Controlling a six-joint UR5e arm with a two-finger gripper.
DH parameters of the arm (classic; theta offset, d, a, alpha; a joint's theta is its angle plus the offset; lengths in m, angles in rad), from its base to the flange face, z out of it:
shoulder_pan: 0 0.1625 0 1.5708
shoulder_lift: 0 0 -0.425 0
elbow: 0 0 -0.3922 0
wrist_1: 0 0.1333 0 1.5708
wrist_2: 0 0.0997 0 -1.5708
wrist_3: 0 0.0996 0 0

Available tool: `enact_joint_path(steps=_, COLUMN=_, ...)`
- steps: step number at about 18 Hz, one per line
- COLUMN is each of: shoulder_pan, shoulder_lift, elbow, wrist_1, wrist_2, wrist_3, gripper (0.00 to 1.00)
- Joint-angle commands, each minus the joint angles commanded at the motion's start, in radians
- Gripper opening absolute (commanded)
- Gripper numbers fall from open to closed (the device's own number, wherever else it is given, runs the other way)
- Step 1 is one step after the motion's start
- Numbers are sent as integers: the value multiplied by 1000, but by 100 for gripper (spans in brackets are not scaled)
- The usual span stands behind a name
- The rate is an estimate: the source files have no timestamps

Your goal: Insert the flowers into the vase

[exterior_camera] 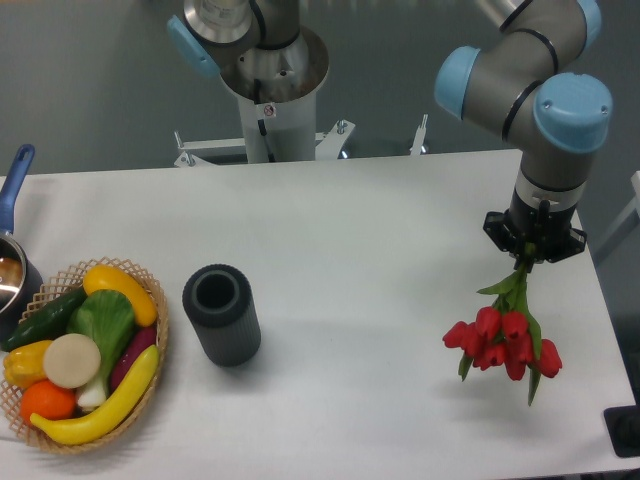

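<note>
Flowers (505, 340) hanging below hand (527, 262)

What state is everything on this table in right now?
gripper: shut on the flower stems.
flowers: held, hanging buds-down over the table's right side.
vase: upright on the table, mouth open, nothing visible inside.
basket: on the table at the left, full of vegetables.
pot: at the left edge, mostly out of view.

basket (150, 385) left, vase (222, 314) beside it, flowers (505, 338) far right
</note>
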Motion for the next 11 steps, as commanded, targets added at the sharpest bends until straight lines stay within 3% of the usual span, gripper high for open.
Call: enact_joint_path(steps=11, shoulder_pan=-6, shoulder_lift=0, elbow=2, wrist_1=0, wrist_2=-5, wrist_3=-8, gripper=2)
